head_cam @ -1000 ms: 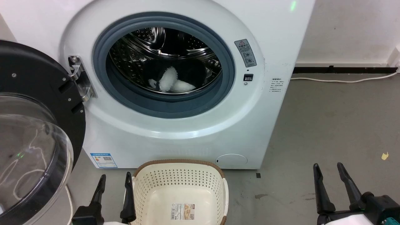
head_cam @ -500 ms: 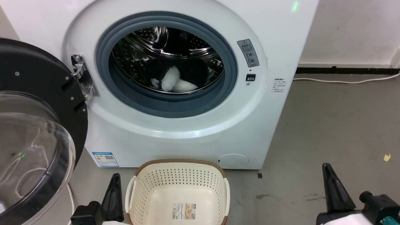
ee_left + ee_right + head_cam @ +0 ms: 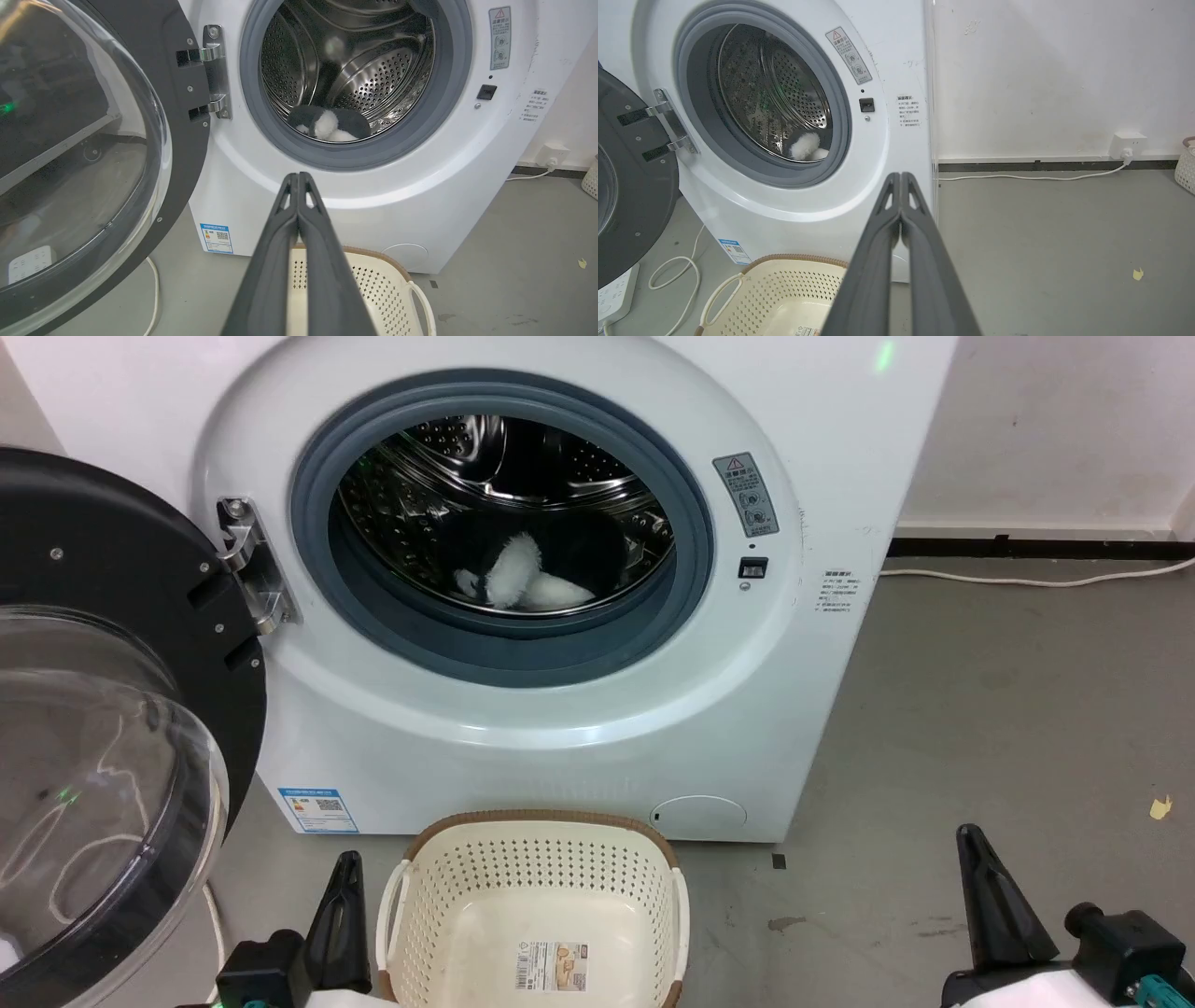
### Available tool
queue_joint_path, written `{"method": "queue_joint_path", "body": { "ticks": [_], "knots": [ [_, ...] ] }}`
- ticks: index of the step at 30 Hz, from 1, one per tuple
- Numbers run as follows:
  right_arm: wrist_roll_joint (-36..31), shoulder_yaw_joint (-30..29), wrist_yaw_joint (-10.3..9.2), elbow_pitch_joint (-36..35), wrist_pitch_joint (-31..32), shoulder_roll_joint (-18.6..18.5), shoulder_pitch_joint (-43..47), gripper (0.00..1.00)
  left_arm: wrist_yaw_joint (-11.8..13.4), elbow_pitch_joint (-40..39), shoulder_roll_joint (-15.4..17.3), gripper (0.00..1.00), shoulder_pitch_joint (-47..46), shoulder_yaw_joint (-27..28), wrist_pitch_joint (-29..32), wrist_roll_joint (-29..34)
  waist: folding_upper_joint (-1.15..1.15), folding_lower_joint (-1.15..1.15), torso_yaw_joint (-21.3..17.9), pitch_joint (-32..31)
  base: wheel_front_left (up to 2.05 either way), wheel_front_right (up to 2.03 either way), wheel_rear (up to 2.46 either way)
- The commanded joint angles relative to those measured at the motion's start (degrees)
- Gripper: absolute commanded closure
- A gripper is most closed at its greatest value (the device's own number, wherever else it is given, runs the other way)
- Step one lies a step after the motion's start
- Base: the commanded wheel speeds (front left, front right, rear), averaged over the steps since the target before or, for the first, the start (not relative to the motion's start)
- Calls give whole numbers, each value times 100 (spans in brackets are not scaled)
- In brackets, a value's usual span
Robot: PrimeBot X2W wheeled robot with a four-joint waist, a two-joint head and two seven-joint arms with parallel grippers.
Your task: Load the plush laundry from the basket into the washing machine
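The plush laundry [image 3: 523, 569], black fur with white patches, lies at the bottom of the steel drum inside the washing machine [image 3: 579, 728]; it also shows as a plush toy [image 3: 327, 125] through the grey gasket, and its white tuft [image 3: 805, 145] peeks past the rim. The machine's door [image 3: 103, 747] hangs open at the left. On the floor before the machine stands the cream basket [image 3: 537, 915], holding nothing but its label sticker. My left gripper [image 3: 344, 887] is shut beside the basket's left handle. My right gripper [image 3: 971, 845] is shut over bare floor at the right.
A white cable [image 3: 1027, 579] runs along the wall's base at the right to a socket [image 3: 1127, 140]. Another cord [image 3: 672, 275] and a power strip [image 3: 614, 294] lie on the floor under the open door. A yellow scrap [image 3: 1158, 807] lies on grey floor.
Both grippers have closed: their fingers stood apart a second ago and now meet. The head view has shifted slightly left; the plush toy and basket stay put.
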Motion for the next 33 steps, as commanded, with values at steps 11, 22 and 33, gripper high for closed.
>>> {"method": "queue_joint_path", "body": {
  "ticks": [11, 22, 33],
  "knots": [
    [-136, 19, -1, -60, 162, -1, -101, 100, -21, -82, 0, 100, -101, 18, 156, 151, 0, 0, 21, 2, 0, 0, 0],
    [-231, 34, -1, -92, 292, -1, -138, 100, -28, -126, -1, 100, -145, 28, 285, 241, 0, 0, 41, 3, 0, 0, 0],
    [-326, 49, -2, -124, 421, -1, -175, 100, -36, -171, -1, 100, -189, 38, 414, 330, 0, 0, 62, 5, 0, 0, 0]
  ]
}}
